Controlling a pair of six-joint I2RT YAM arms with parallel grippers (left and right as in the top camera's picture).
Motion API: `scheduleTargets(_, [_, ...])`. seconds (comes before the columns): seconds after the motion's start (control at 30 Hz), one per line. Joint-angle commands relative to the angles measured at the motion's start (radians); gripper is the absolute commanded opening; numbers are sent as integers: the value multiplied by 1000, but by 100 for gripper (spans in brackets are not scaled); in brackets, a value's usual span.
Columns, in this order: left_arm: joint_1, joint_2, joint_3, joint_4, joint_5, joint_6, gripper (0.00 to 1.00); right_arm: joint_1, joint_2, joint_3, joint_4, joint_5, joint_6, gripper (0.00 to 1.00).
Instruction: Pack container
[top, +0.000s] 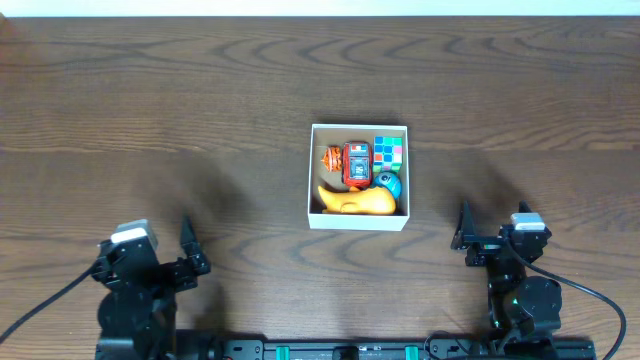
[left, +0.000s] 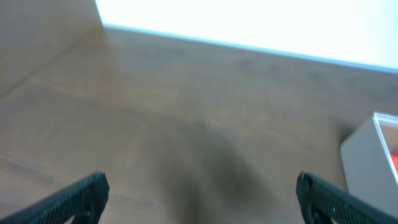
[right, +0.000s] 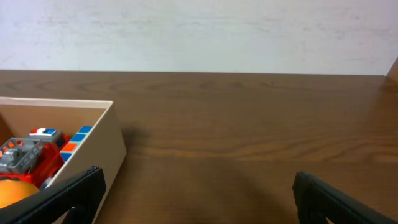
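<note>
The container (top: 311, 175), a square white-walled box, stands at the table's middle. Inside lie a yellow toy (top: 358, 202), a red toy robot (top: 356, 165), an orange toy (top: 332, 158), a colour cube (top: 388, 152) and a blue ball (top: 389, 184). My left gripper (top: 190, 250) is open and empty at the front left, far from the box. My right gripper (top: 463, 232) is open and empty at the front right. The right wrist view shows the box wall (right: 93, 146) and toys at its left; the left wrist view shows a box corner (left: 367, 155) at its right.
The dark wooden table (top: 150, 120) spreads around the box. A white wall runs along the table's far edge (right: 199, 71).
</note>
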Motion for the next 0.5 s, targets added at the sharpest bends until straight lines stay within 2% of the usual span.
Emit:
scheduleTargets(0.0, [6,-65,-118,109,11,10,98,-16,-7,-5,0,-4,-15,99])
scheduleTargets(0.23, [6,-128,-338,409,150,148,98,-16,-7,-5,0,-4,-15,99])
scheduleTargets(0.47, [13,-162,-470,524,195,169,98,-16,-7,-5,0,-4,-15,99])
